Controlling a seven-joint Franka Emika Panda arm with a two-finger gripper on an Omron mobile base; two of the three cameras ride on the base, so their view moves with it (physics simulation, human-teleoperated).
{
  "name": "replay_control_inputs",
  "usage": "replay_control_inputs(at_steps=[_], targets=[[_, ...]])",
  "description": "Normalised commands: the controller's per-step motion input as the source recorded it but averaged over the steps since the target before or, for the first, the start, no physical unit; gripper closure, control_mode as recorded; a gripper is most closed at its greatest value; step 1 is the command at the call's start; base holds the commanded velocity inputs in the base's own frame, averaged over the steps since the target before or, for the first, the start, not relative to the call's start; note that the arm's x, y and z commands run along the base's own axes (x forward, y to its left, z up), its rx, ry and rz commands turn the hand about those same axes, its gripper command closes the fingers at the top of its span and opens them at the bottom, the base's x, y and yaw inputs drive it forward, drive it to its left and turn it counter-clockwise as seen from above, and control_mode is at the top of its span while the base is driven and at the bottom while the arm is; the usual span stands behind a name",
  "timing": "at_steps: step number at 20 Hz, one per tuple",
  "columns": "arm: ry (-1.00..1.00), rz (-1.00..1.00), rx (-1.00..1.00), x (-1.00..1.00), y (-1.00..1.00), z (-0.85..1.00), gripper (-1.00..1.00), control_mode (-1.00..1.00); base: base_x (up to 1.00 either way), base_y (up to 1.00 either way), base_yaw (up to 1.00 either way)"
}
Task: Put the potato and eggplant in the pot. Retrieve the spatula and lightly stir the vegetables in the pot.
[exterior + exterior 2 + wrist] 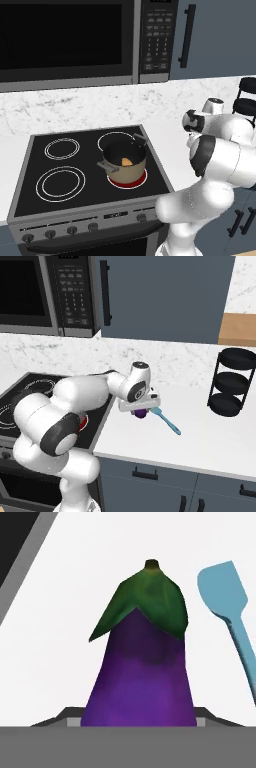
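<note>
Potato: lay inside pot. Eggplant: held between the gripper's fingers. Spatula: just right, unused.

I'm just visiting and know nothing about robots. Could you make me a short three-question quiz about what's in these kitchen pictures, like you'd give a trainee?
1. True or false: the potato already lies inside the pot.
2. Multiple choice: what lies on the white counter just beside the eggplant? A) a fork B) the blue spatula C) a lid
3. Short answer: the pot stands on a stove burner. What colour does that burner glow?

Key:
1. True. An orange-tan lump shows in the pot's dark inside.
2. B. In the hand view its flat end lies next to the eggplant's green cap.
3. Red. A red ring shows under the pot.
</note>
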Motion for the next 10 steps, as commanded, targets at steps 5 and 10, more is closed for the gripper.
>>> replay_control_inputs(at_steps=[5,10], targets=[[-0.07,-0.04,0.06,-0.9,0.01,1.0,1.0,-1.0,0.0,0.0,0.0],[0.01,-0.02,0.06,-0.66,0.26,1.0,1.0,-1.0,0.0,0.0,0.0]])
